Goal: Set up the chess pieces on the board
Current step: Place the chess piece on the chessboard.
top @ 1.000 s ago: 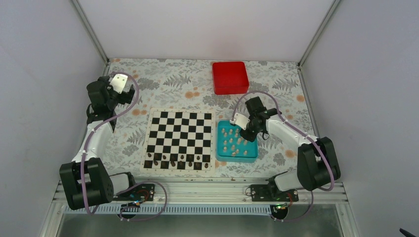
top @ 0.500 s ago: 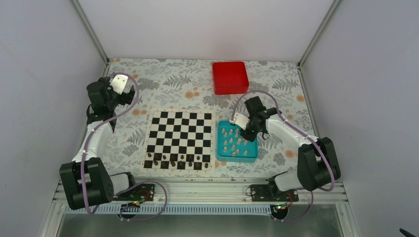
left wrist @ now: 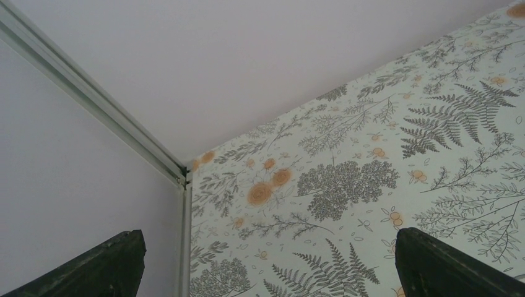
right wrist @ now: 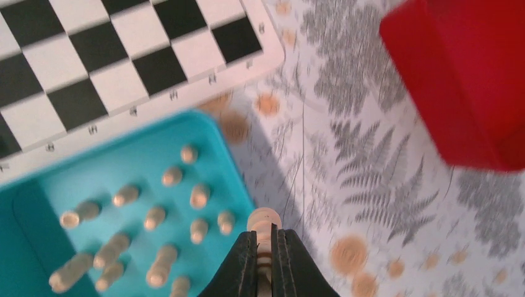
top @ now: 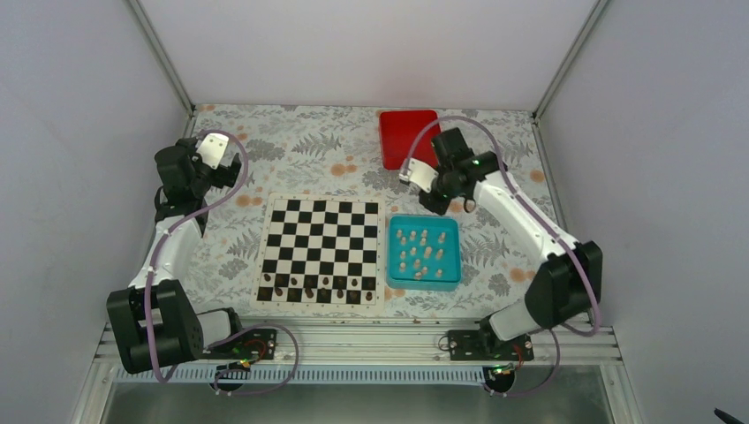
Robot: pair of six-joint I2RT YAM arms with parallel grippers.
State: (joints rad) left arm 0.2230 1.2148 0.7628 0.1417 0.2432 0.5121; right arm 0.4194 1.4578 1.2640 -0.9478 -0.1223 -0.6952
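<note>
The black-and-white board (top: 321, 231) lies mid-table. To its right, several cream chess pieces (top: 422, 250) stand in a teal tray (top: 394, 258). My right gripper (top: 435, 205) hangs above the tray's far edge, shut on one cream chess piece (right wrist: 264, 219) whose round head sticks out past the fingertips. In the right wrist view my right gripper (right wrist: 265, 238) has the tray (right wrist: 37, 198) and its pieces (right wrist: 153, 216) below left and the board's corner (right wrist: 124, 49) at top left. My left gripper (top: 177, 163) is at the far left, and in its wrist view the left gripper (left wrist: 266, 260) stands open and empty.
A red box (top: 411, 139) sits at the back, close behind my right gripper, and fills the upper right as the red box (right wrist: 464, 80) in the right wrist view. Dark brown pieces (top: 309, 285) line the board's near rows. The enclosure's corner post (left wrist: 179, 176) is ahead of the left gripper.
My right gripper closed on a cream piece in the tray, then lifted it up and toward the back. The left arm has not moved.
</note>
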